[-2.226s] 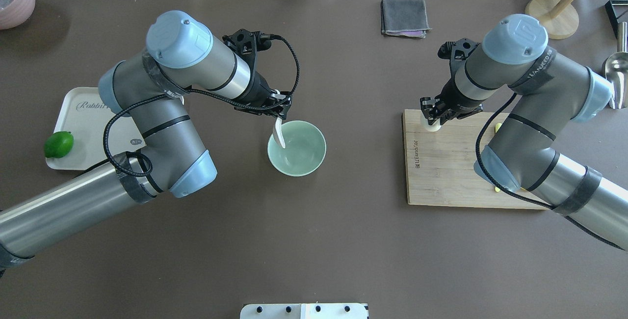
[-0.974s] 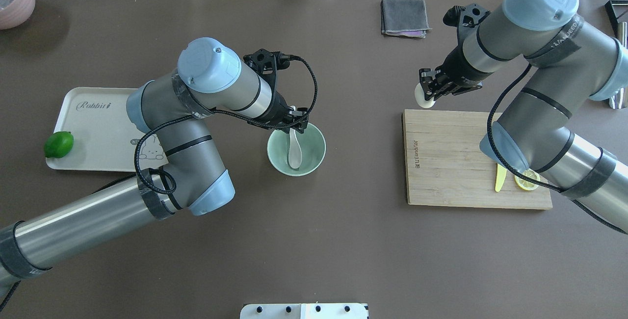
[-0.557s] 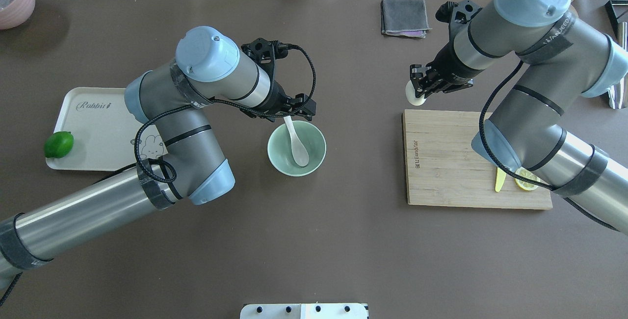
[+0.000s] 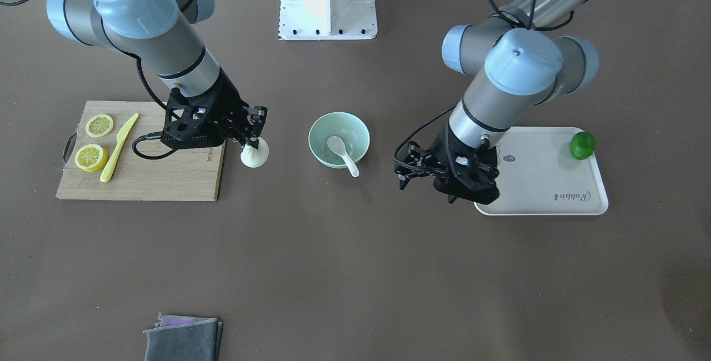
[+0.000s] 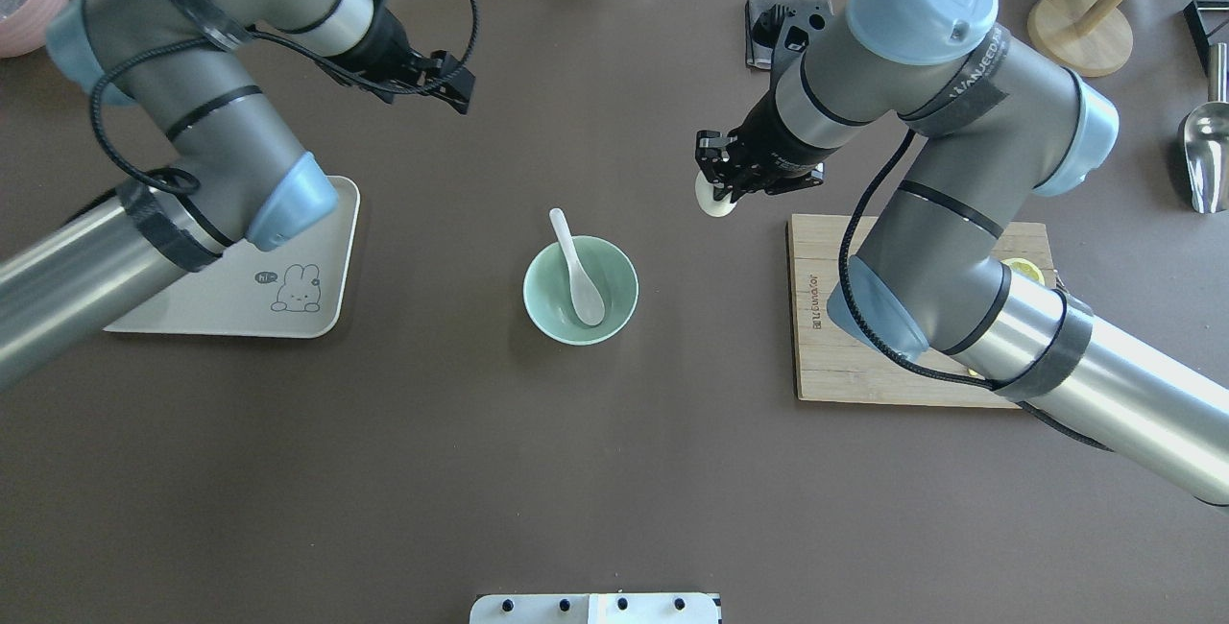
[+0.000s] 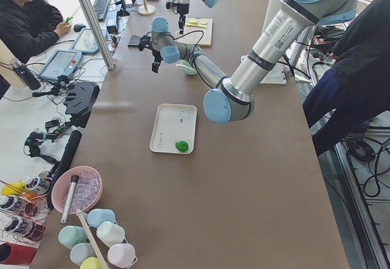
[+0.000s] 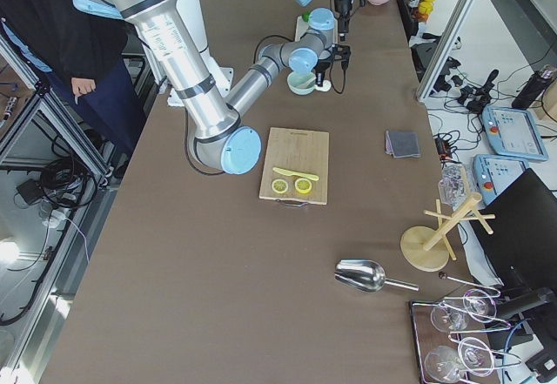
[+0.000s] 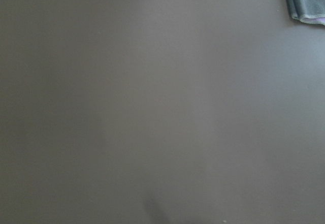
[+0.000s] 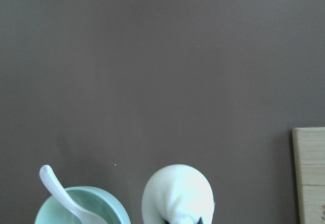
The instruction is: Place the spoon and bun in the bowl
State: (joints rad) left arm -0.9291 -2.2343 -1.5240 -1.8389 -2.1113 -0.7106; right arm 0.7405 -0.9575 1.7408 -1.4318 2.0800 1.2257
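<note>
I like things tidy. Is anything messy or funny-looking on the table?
Nothing looks spilled or broken. The spoon lies in the bowl with its handle poking over the rim, which is normal. The bun isn't in there yet: the right gripper holds it between the board and the bowl.

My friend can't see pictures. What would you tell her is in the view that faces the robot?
A white soup spoon lies in a mint-green bowl mid-table, and the right gripper holds a white bun between the bowl and a wooden cutting board. The left gripper hangs open beside a beige tray with a lime on it.
</note>
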